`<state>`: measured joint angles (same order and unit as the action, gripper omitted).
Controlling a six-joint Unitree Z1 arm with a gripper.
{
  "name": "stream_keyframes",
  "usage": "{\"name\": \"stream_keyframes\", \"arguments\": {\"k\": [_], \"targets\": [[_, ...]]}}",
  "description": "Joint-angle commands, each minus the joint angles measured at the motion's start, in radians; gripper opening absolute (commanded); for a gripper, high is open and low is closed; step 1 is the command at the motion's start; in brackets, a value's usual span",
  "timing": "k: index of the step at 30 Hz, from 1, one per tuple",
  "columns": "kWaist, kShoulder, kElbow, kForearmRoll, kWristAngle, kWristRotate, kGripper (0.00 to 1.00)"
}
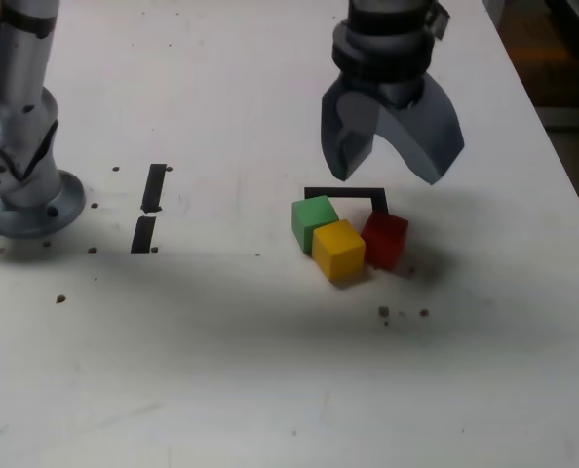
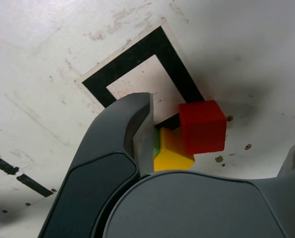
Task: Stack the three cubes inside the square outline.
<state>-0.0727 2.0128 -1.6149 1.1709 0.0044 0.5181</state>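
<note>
Fingers of the gripper (image 2: 222, 148) are standing wide apart, released, holding nothing. Beyond them, the red cube (image 2: 202, 127) is lying across one corner of the square outline (image 2: 120, 65), the yellow cube (image 2: 171, 151) just beside it. One finger is partly hiding the green cube (image 1: 314, 222).

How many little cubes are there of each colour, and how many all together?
Red cube: 1
Yellow cube: 1
Green cube: 1
Total: 3 cubes
</note>
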Motion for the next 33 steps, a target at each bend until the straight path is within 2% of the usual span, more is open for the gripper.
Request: {"name": "stream_keyframes", "arguments": {"k": [1, 10, 21, 27, 33], "targets": [[-0.001, 0.016, -0.008, 0.001, -0.007, 0.002, 0.99], [-0.001, 0.092, -0.035, 0.0, -0.078, 0.004, 0.99], [0.0, 0.119, 0.014, -0.029, -0.204, -0.026, 1.0], [-0.001, 0.082, 0.092, -0.065, -0.263, -0.044, 1.0], [-0.001, -0.026, 0.25, -0.135, -0.331, -0.054, 1.0]]}}
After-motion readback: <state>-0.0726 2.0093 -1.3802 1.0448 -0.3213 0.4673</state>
